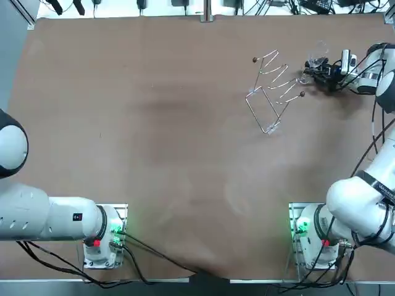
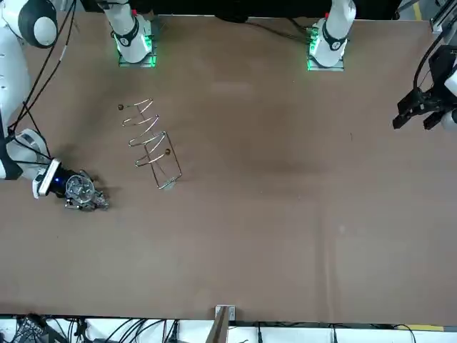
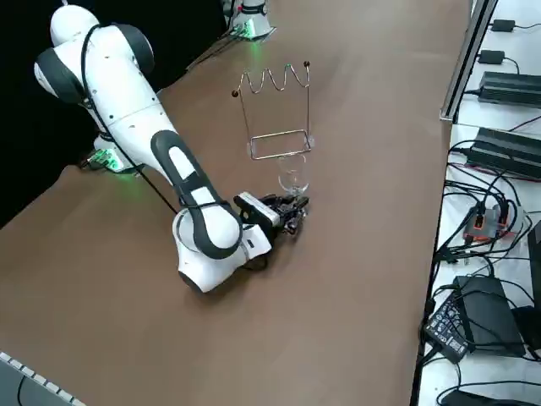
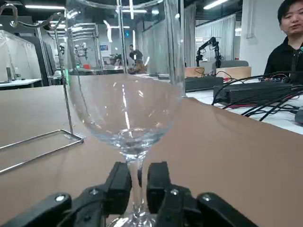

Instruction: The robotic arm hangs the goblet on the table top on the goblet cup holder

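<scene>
- Gripper: I am pinching the goblet by its stem, with both fingers pressing on the glass.
- Goblet: it is standing upright at the upper right of the top view, just beside the holder on the table.
- Risk: the smooth stem is inviting a slip or swing during lifting. The bowl is sitting near the wire, so it is risking a knock that tips the holder.

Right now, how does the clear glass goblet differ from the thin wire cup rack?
The clear glass goblet is a rounded bowl; the thin wire cup rack is an open frame. The right gripper's fingers clamp the goblet's stem; the rack stands untouched. Both are upright.
</scene>
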Tool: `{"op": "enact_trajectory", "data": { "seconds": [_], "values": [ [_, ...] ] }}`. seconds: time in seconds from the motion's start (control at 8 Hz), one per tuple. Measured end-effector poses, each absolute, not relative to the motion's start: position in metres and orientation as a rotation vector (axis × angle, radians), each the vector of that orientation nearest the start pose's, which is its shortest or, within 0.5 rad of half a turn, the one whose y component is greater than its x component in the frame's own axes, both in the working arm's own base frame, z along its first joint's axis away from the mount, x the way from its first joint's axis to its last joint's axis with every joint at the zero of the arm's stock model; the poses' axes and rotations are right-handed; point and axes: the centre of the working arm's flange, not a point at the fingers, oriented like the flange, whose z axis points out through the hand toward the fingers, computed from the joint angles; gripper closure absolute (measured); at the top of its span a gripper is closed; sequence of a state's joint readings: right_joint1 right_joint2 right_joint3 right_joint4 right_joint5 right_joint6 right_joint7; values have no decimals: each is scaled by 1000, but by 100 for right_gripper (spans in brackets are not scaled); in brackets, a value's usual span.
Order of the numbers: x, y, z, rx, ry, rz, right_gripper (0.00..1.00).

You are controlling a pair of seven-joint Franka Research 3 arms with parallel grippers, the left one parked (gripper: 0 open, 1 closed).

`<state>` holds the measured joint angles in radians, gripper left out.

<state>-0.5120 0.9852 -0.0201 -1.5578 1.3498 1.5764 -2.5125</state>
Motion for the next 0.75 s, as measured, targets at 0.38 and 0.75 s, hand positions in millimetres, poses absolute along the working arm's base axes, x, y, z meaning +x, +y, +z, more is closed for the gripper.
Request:
{"op": "enact_trajectory", "data": {
  "seconds": [0.38,0.75],
  "values": [
    [594,-228,83,-1623,-1030,-1307,90],
    [620,-240,116,-1712,-907,-1132,90]
  ]
}}
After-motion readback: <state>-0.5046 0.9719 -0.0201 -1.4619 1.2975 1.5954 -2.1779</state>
